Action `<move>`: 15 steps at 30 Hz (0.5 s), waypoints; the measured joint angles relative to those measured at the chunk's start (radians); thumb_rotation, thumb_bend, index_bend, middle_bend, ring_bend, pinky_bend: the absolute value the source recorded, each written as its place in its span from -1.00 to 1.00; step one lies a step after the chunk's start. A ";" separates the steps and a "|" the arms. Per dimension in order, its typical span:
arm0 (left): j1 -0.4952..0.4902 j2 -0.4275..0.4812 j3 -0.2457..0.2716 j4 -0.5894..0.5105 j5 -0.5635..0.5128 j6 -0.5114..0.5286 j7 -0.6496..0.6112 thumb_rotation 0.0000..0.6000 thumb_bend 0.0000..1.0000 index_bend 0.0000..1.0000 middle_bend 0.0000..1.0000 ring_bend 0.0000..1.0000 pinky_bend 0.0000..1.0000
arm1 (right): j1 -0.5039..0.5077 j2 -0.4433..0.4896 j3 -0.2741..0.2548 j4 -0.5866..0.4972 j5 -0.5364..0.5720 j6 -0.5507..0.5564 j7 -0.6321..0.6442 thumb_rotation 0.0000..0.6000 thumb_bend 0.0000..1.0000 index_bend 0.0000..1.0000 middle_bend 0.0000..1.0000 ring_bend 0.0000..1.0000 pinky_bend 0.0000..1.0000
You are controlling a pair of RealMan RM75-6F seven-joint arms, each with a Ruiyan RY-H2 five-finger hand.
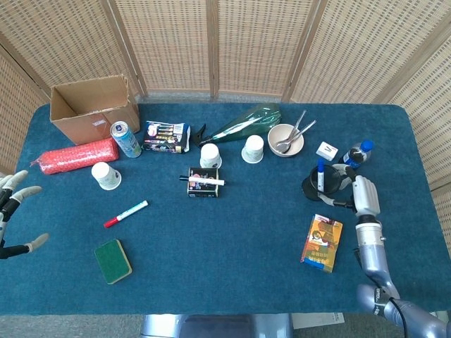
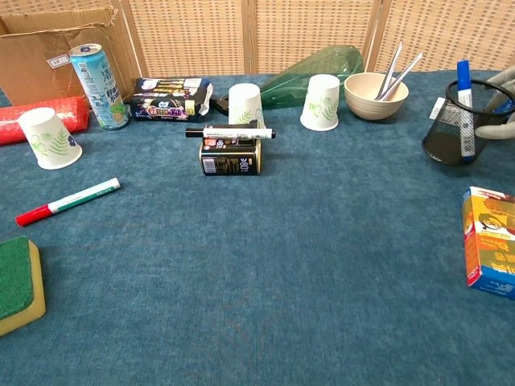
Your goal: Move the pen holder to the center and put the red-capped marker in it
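Two steps are both unfinished. The right hand (image 1: pixel 359 193) grips the pen holder (image 1: pixel 322 184), which looks tilted and partly lifted, well right of the black can (image 1: pixel 203 186) near the worktop's (image 1: pixel 239 239) middle. The red-capped marker (image 1: pixel 126 213) lies untouched, well left of that can. The left hand (image 1: pixel 13 211) hovers wide and empty at the worktop's left edge.
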 measured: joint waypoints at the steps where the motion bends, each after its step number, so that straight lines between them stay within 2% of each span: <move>1: 0.000 0.001 0.000 0.000 0.001 0.001 -0.002 1.00 -0.63 -0.57 -1.00 -1.00 -1.00 | -0.004 0.007 -0.002 -0.021 -0.010 0.012 0.003 1.00 -1.00 -0.23 0.05 0.07 -0.23; 9: 0.002 0.005 0.000 0.000 0.010 0.005 -0.014 1.00 -0.63 -0.57 -1.00 -1.00 -1.00 | -0.032 0.073 -0.040 -0.236 -0.092 0.066 0.012 1.00 -1.00 -0.23 0.05 0.07 -0.23; 15: 0.002 0.009 0.003 -0.002 0.017 0.006 -0.018 1.00 -0.63 -0.57 -1.00 -1.00 -1.00 | -0.038 0.104 -0.093 -0.407 -0.200 0.108 -0.059 1.00 -1.00 -0.23 0.04 0.07 -0.23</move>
